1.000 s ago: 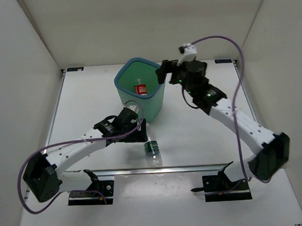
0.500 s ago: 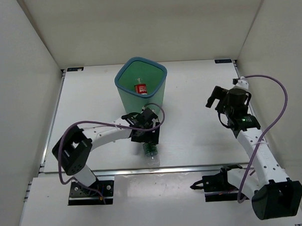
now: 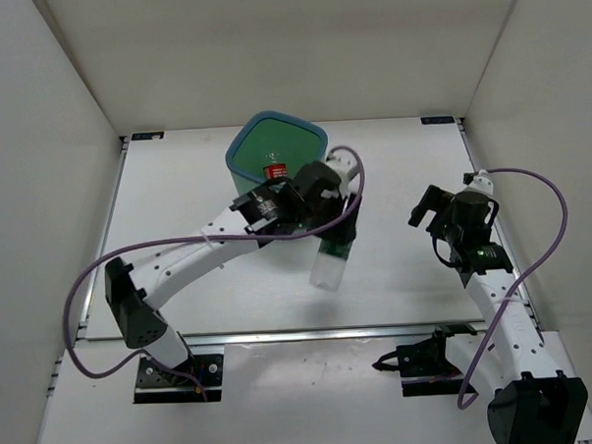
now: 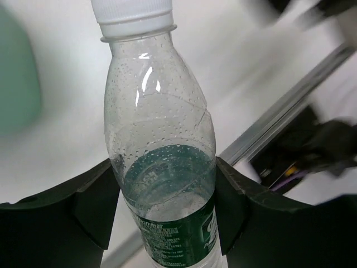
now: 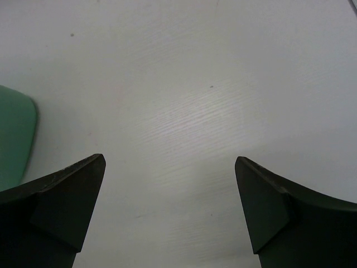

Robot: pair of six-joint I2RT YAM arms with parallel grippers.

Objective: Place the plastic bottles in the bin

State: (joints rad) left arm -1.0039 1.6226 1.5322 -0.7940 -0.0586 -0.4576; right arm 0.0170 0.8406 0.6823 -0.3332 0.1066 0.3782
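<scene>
My left gripper point(image 3: 336, 242) is shut on a clear green-labelled plastic bottle point(image 3: 331, 263), holding it off the table just right of the bin point(image 3: 244, 146). In the left wrist view both fingers point(image 4: 92, 204) press the bottle point(image 4: 162, 162) at its label, and the white cap points away from the wrist. The teal bin stands at the table's back middle, partly behind my left arm. A red-labelled bottle point(image 3: 275, 173) lies inside it. My right gripper point(image 3: 420, 209) hangs open over bare table on the right, with nothing between its fingers point(image 5: 72, 201).
A metal rail point(image 3: 311, 331) runs along the table's near edge, with both arm bases in front of it. White walls close in the table on three sides. A purple cable loops off each arm. The bin's side shows at the left edge point(image 5: 14, 139).
My left gripper closed on the green-labelled bottle lying near the front rail and lifted it up and back, beside the bin. My right arm drew back from the bin to the right.
</scene>
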